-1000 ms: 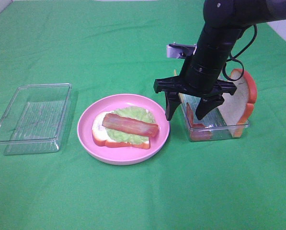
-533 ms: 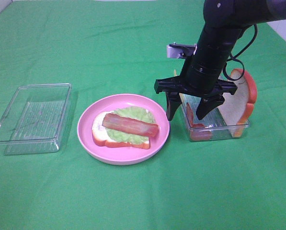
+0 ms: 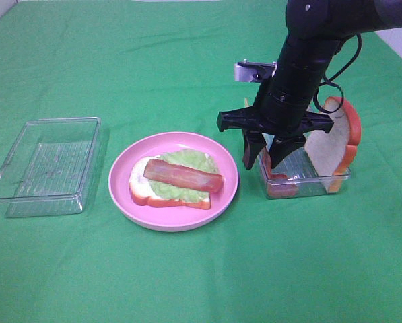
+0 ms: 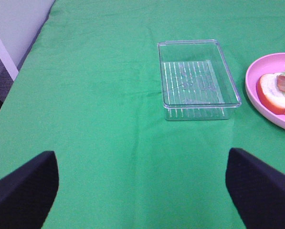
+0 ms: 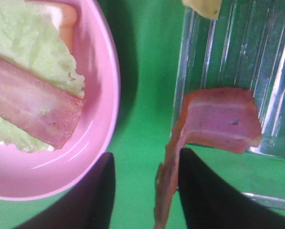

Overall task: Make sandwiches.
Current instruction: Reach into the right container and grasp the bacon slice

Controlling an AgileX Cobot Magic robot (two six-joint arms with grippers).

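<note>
Exterior high is giving us what the wrist cameras are not? (EDITOR)

It is taking in a wide stretch of the green cloth [image 3: 153, 67]. The right gripper [image 3: 264, 160] is reaching down into the plate-side end of the right-hand tray [image 3: 322, 180], and a second bread slice [image 3: 328, 148] is leaning upright at that tray's far end. An empty tray [image 3: 46, 168] is lying well apart, beyond the pink plate [image 3: 224, 195]. (PHOTOGRAPHER)

And the sandwich [image 3: 177, 182]? (EDITOR)

It is sitting half built on the plate: a white bread slice [image 3: 137, 183] with an orange crust, a crinkled lettuce leaf [image 3: 190, 160], and a flat plated bacon strip [image 3: 184, 175] lying on top. (PHOTOGRAPHER)

What are the wrists adding? (EDITOR)

The right wrist is showing a loose bacon strip [image 5: 221, 119] folding over the ribbed clear wall, with a yellow cheese slice [image 5: 203, 6] peeking in behind it. The dark fingers [image 5: 206, 195] are straddling the strip's hanging edge, partly open, with green showing beside one of them, so they are not yet clamping. The left wrist is showing the left gripper [image 4: 142, 191] hovering over bare cloth, its textured pads [image 4: 23, 193] spreading wide and holding nothing. (PHOTOGRAPHER)

Anything changing? (EDITOR)

The right jaws are standing narrower than a second ago, and everything else is lying where it was. (PHOTOGRAPHER)
</note>
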